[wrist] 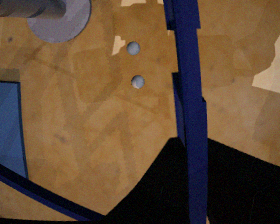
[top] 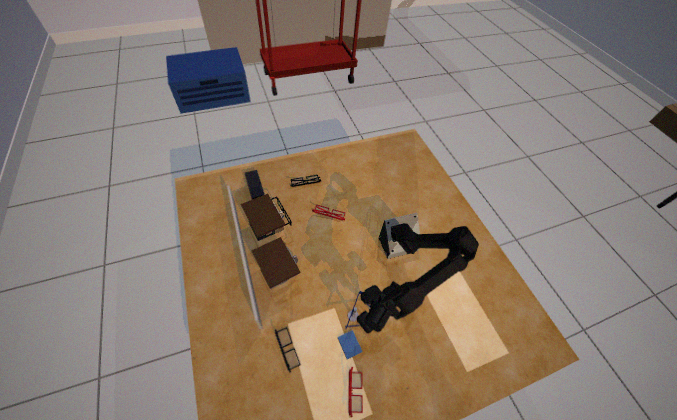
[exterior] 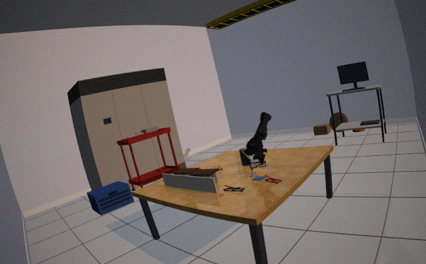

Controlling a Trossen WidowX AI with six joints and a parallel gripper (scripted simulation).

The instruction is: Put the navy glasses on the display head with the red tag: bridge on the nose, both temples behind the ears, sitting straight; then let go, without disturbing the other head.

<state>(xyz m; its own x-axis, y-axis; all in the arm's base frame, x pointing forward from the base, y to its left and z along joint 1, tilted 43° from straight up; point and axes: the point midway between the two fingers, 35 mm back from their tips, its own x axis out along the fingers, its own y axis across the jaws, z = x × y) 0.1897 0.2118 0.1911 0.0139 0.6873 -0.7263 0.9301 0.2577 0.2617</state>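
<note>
My gripper (top: 362,312) (wrist: 184,147) is shut on the navy glasses (wrist: 191,110) (top: 356,298) (exterior: 257,163), holding them above the table. In the wrist view a navy bar runs up from between the black fingers; another navy part crosses the lower left, and two small grey balls (wrist: 133,48) (wrist: 137,81) show beside the bar. A grey post with a round base (wrist: 61,27) (exterior: 252,171) stands close by, left of the glasses in the wrist view. The display heads are mostly hidden under two brown panels (top: 266,215) (top: 276,262); black glasses show at the farther one. I cannot make out the red tag.
A blue cloth (top: 350,344) (exterior: 258,178) (wrist: 6,125) lies near the post. Red glasses (top: 351,391) (exterior: 273,179) and black glasses (top: 287,348) (exterior: 234,188) lie nearby. A long upright panel (top: 244,255) (exterior: 189,183) stands left of the brown panels in the top view. More red glasses (top: 328,212) and black glasses (top: 305,180) lie farther back.
</note>
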